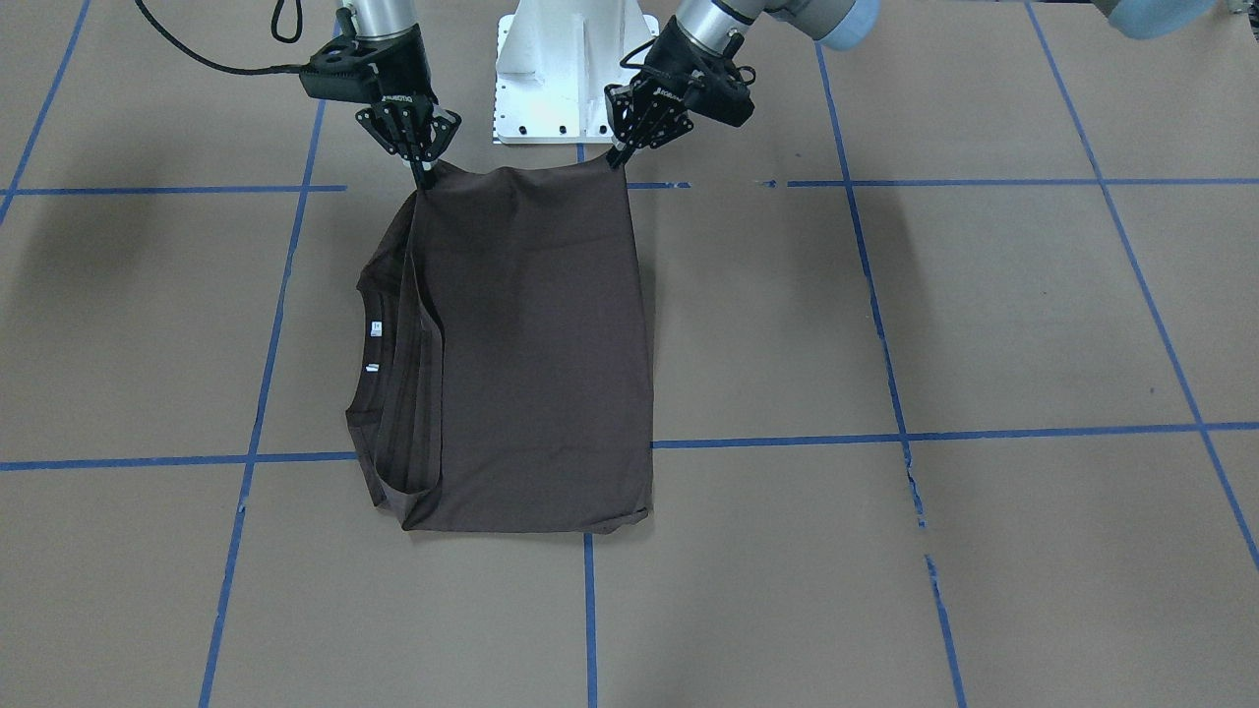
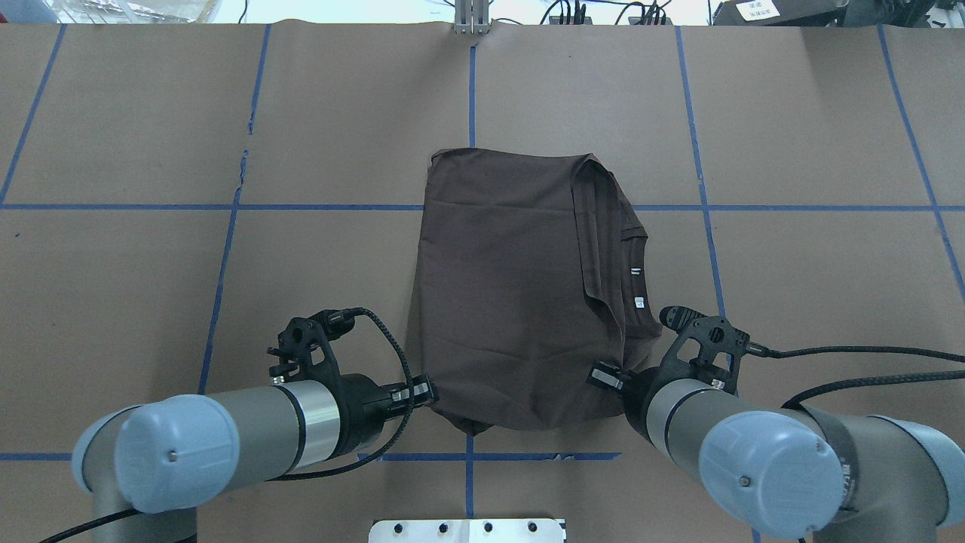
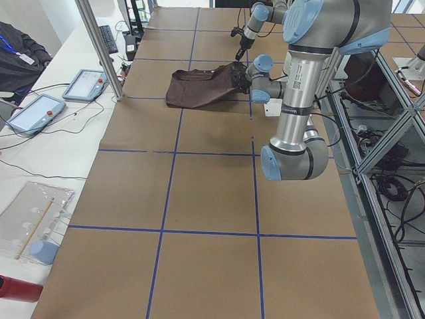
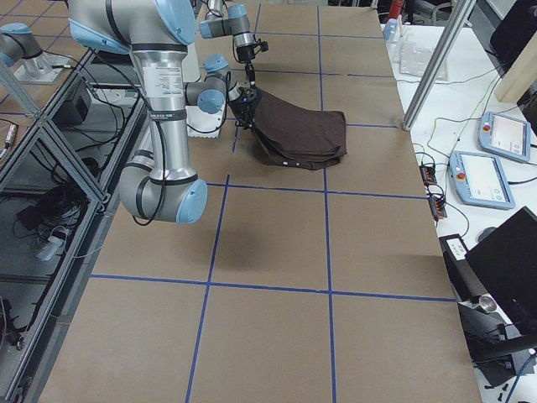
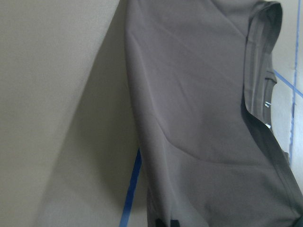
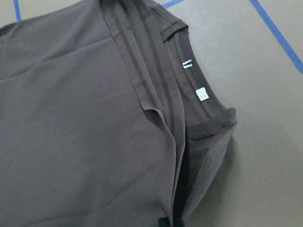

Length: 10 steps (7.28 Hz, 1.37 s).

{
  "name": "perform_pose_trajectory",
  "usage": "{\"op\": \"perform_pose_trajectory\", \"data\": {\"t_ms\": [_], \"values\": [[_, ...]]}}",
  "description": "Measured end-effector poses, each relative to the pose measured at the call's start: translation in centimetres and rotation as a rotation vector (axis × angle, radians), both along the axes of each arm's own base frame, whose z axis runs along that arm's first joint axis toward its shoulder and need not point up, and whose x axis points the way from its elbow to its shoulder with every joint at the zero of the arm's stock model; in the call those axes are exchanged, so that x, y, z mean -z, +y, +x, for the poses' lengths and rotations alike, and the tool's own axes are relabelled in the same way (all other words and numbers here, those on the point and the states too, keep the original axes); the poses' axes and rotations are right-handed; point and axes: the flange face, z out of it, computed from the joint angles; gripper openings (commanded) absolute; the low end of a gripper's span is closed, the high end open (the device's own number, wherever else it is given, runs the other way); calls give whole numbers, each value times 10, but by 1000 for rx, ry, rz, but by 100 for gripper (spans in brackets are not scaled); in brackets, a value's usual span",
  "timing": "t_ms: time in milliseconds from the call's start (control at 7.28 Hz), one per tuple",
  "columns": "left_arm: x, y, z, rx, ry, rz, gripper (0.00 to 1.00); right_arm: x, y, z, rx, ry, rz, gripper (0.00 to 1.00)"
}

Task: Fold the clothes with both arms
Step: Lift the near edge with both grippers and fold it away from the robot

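Pinching the two corners of the side edge nearest the robot's base, both grippers are closed on a dark brown-grey short-sleeved T-shirt [image 1: 541, 344] that lies folded on the brown paper-covered table [image 1: 984, 295]. The black two-finger left gripper [image 1: 618, 157] has its fingers drawn together on the corner at the robot's left, and the black two-finger right gripper [image 1: 425, 177] clamps the corner at the robot's right in the same way. Between them the gripped edge stretches in a slightly sagging line, raised off the table, while the far end of the shirt rests flat on the paper. The garment sits in front of the white metal pedestal [image 1: 566, 69], in the middle of the table, and it covers a crossing of the blue tape lines [image 1: 885, 433]. A smooth upper layer covers most of it; along the robot's right side several stacked fabric edges show beside the ribbed round collar [image 6: 208, 111], which faces that side and carries two small white neck tags [image 6: 202, 94]. The silver-grey left arm [image 2: 226, 430] and silver-grey right arm [image 2: 754, 445], each with light blue joint caps, reach in low from either side of the pedestal, wrists angled toward the cloth.
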Motion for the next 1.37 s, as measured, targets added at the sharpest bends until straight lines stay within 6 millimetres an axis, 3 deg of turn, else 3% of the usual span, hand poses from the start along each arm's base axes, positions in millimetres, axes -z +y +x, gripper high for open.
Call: {"op": "perform_pose_trajectory", "data": {"t_ms": [412, 550, 825, 962, 1237, 1374], "values": [[50, 21, -84, -38, -29, -36, 0, 47, 24, 54, 56, -67, -44, 0], [58, 29, -102, -58, -43, -62, 0, 59, 36, 67, 70, -80, -71, 0], [56, 31, -94, -83, -93, -65, 0, 65, 39, 64, 74, -69, -90, 0], [51, 22, -81, -79, -128, -31, 0, 62, 27, 50, 51, -45, -88, 0], [41, -21, -58, -31, -201, 36, 0, 62, -23, 13, -5, 12, -67, 0], [37, -44, -46, -4, -231, 48, 0, 57, -48, 4, -22, 44, -70, 0]]}}
